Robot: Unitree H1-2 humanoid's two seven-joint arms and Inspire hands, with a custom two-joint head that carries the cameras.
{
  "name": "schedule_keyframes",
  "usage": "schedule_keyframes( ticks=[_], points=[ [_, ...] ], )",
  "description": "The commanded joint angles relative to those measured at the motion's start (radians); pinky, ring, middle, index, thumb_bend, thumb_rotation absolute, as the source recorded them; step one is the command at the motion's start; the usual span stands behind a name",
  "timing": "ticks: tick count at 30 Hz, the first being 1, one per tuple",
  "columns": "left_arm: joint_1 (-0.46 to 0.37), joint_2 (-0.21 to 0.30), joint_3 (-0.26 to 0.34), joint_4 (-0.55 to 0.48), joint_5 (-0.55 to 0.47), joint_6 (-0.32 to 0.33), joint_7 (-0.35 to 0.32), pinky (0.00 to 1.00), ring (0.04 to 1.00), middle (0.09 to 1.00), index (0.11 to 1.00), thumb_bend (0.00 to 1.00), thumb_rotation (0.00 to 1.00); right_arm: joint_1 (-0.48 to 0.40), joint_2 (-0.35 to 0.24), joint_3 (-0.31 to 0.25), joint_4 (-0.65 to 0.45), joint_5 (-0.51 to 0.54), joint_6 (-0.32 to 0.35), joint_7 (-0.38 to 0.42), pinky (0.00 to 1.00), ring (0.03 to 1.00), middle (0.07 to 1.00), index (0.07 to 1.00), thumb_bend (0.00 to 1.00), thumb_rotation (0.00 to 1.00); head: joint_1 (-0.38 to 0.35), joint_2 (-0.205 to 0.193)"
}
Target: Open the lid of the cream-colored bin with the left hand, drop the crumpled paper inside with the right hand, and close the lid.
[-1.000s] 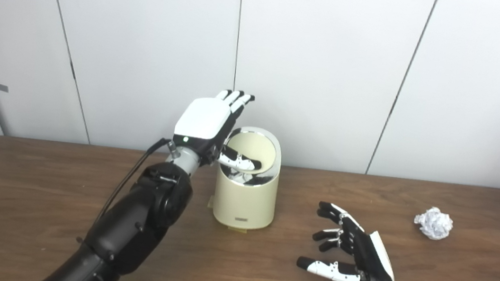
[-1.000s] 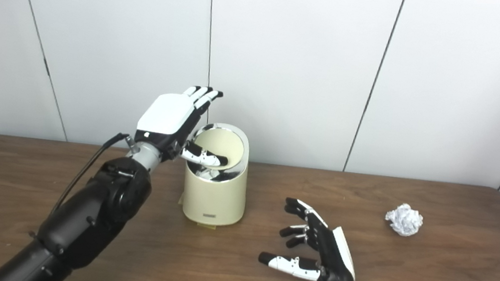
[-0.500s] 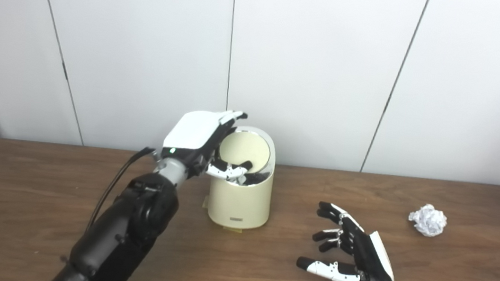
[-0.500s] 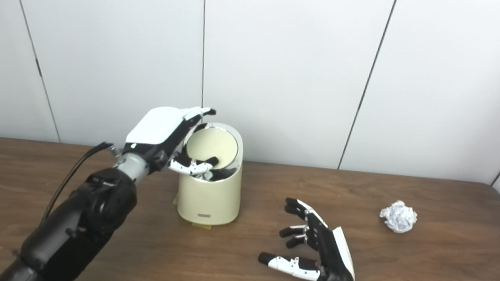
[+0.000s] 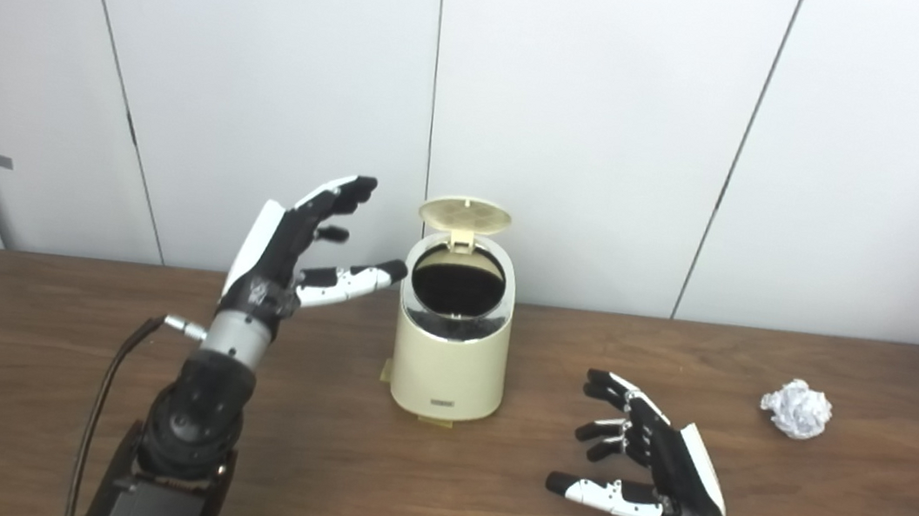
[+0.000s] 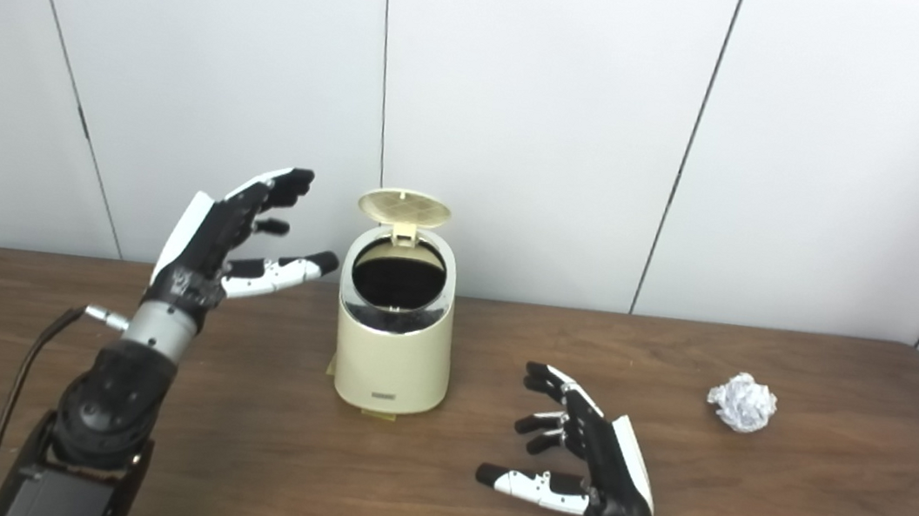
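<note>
The cream-colored bin (image 5: 449, 371) stands upright on the brown table, near its middle. Its round lid (image 5: 465, 212) is flipped up at the back and the dark opening shows. My left hand (image 5: 299, 245) is open and raised to the left of the bin, apart from it, thumb pointing toward the rim. The crumpled white paper (image 5: 796, 408) lies on the table at the far right. My right hand (image 5: 644, 469) is open and empty, low over the table in front and right of the bin, well left of the paper.
The brown wooden table (image 5: 28, 345) runs to a white panelled wall (image 5: 617, 119) just behind the bin. A black cable (image 5: 106, 390) hangs along my left forearm. A small tab (image 5: 386, 369) shows at the bin's base on the left.
The lid was shut under my left hand; now it stands open. My left hand has drawn back to the left and off the bin. My right hand and the paper have not moved.
</note>
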Motion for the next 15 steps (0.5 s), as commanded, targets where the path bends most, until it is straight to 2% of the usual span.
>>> schedule_keyframes(
  ticks=[1, 6, 11, 15],
  points=[
    [0.003, 0.011, 0.02, -0.024, -0.043, -0.083, 0.006, 0.74, 0.841, 0.856, 0.875, 0.72, 0.18, -0.034, -0.012, -0.006, -0.032, 0.008, -0.035, 0.001, 0.5, 0.606, 0.815, 0.83, 0.75, 0.21, 0.0, 0.001],
    [0.076, 0.017, 0.03, 0.012, -0.06, -0.181, 0.024, 0.78, 0.823, 0.843, 0.868, 0.77, 0.25, -0.031, -0.017, -0.007, -0.038, 0.013, -0.032, 0.006, 0.5, 0.603, 0.813, 0.828, 0.75, 0.21, 0.008, 0.007],
    [0.136, 0.016, 0.038, 0.049, -0.073, -0.268, 0.032, 0.76, 0.795, 0.832, 0.864, 0.77, 0.23, -0.027, -0.02, -0.009, -0.037, 0.019, -0.033, 0.01, 0.5, 0.599, 0.815, 0.827, 0.76, 0.22, 0.013, 0.013],
    [0.169, 0.007, 0.041, 0.073, -0.092, -0.312, 0.037, 0.73, 0.786, 0.823, 0.864, 0.79, 0.22, -0.024, -0.024, -0.009, -0.04, 0.024, -0.032, 0.013, 0.51, 0.604, 0.813, 0.828, 0.76, 0.21, 0.015, 0.015]
  ],
)
